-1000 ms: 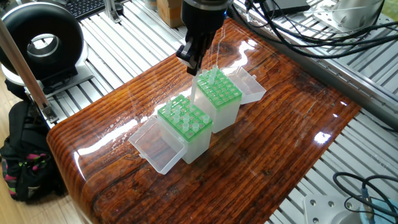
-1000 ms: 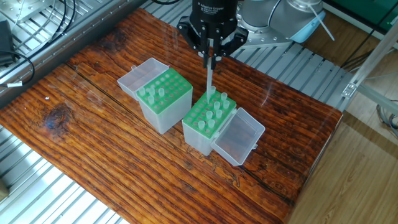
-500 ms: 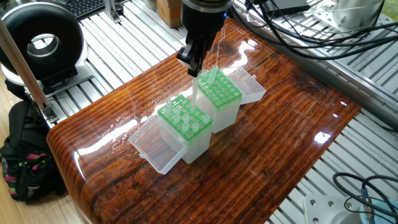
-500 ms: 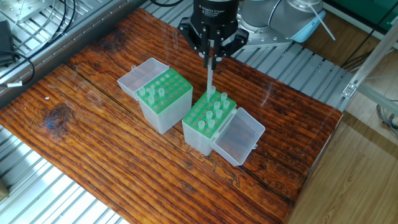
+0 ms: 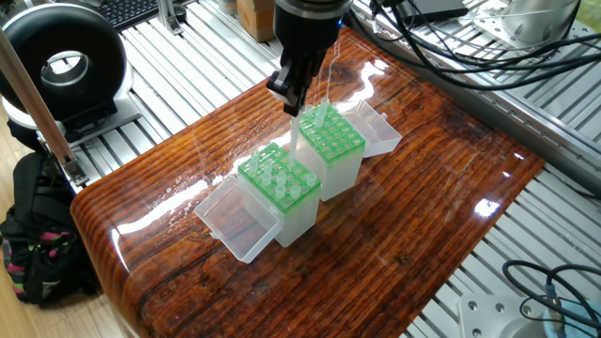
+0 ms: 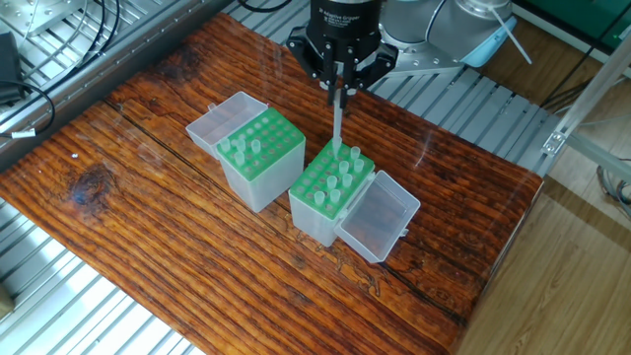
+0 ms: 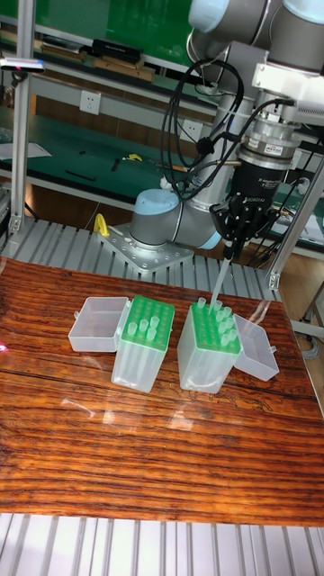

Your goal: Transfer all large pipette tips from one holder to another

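Your gripper (image 6: pixel 338 88) pinches one large pipette tip (image 6: pixel 336 122) by its top, jaws nearly closed, the cone hanging upright just above the back corner of the fuller green rack (image 6: pixel 333 181). Lower it straight and plumb into a free hole beneath, then return to the second green rack (image 6: pixel 258 144) just beside, where a few tips still stand. Both racks' open clear lids (image 6: pixel 379 216) flank them; dark cables (image 5: pixel 441 42) lie beyond the wooden table (image 6: pixel 158 247).
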Motion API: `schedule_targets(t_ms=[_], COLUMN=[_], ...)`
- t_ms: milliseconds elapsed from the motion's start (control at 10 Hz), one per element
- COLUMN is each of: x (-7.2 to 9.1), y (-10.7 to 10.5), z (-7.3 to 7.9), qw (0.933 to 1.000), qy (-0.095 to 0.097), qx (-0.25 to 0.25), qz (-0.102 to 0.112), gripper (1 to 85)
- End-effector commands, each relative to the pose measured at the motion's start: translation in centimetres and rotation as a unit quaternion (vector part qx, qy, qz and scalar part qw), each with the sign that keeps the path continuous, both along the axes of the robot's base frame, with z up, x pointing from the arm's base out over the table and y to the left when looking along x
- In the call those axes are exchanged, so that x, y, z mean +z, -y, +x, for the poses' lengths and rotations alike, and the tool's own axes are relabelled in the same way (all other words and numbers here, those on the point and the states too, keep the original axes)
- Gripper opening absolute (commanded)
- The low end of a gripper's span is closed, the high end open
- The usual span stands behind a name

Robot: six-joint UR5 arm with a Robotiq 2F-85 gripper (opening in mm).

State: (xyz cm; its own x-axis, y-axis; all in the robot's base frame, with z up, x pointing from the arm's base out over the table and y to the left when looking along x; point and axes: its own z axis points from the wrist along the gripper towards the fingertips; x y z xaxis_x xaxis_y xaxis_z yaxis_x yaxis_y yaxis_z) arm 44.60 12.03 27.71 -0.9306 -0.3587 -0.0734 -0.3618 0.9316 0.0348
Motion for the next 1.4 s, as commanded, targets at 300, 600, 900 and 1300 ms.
schedule_targets(t_ms=[300,600,900,1300], x=[-0.41,-0.32,-0.14,-0.07], y=[-0.72,-0.58,-0.49,-0.9], z=[0.03,-0.09,-0.18,-0.04], qw=[1.0,1.0,1.0,0.9999], qy=[0.001,-0.001,-0.001,0.002], qx=[-0.002,-0.001,0.0,-0.002], qz=[0.007,0.005,0.006,0.013], gripper=[5.7,5.7,5.7,5.7])
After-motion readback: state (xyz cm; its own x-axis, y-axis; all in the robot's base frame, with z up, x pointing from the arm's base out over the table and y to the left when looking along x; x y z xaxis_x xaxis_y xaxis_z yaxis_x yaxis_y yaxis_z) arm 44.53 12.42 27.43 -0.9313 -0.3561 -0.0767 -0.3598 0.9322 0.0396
